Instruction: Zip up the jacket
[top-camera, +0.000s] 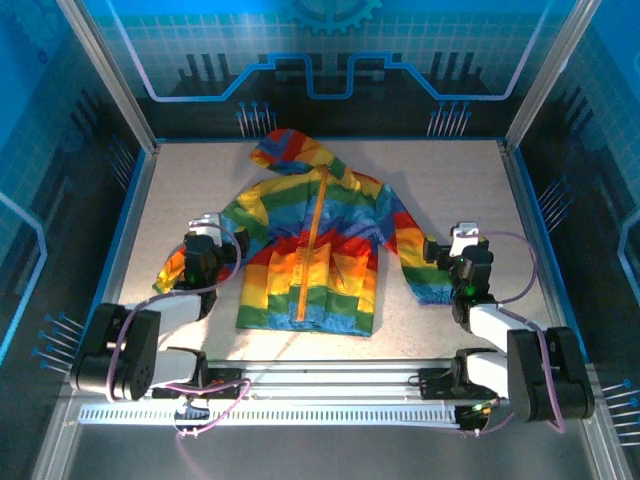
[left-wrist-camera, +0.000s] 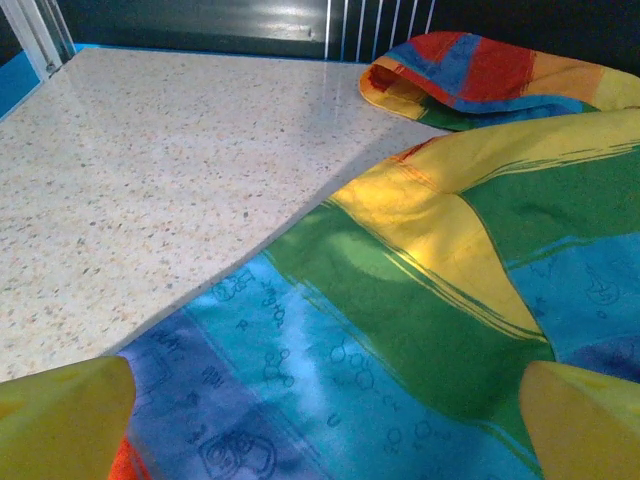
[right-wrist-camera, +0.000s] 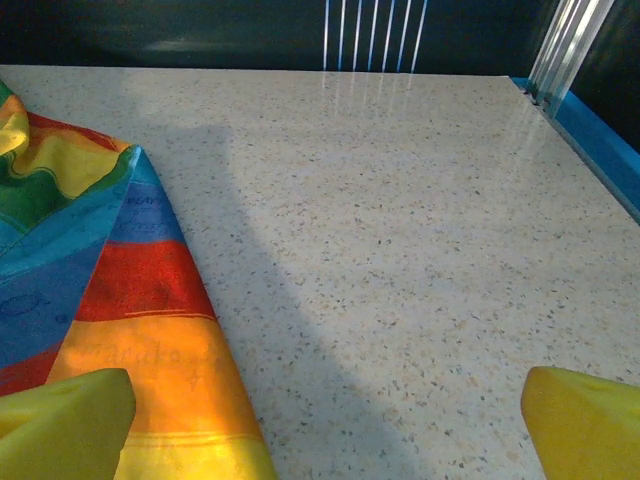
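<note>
The rainbow-striped jacket (top-camera: 310, 250) lies flat on the table, hood (top-camera: 288, 150) toward the far side and sleeves spread out. Its orange zipper (top-camera: 310, 245) runs down the front, with the two front panels meeting along it. My left gripper (top-camera: 205, 240) hovers over the jacket's left sleeve. It is open, its yellow fingertips (left-wrist-camera: 60, 425) wide apart above the blue and green sleeve fabric (left-wrist-camera: 380, 330). My right gripper (top-camera: 465, 245) is beside the right sleeve cuff (top-camera: 430, 280), also open. One of its fingertips (right-wrist-camera: 585, 420) is over bare table and the sleeve (right-wrist-camera: 140, 300) lies to its left.
The speckled table (top-camera: 450, 190) is fenced by blue-edged rails (top-camera: 520, 200) at the sides and a dark back wall. Bare surface lies left of the jacket (left-wrist-camera: 150, 180) and right of it (right-wrist-camera: 420, 220). A white ruler strip (top-camera: 300, 412) runs along the near edge.
</note>
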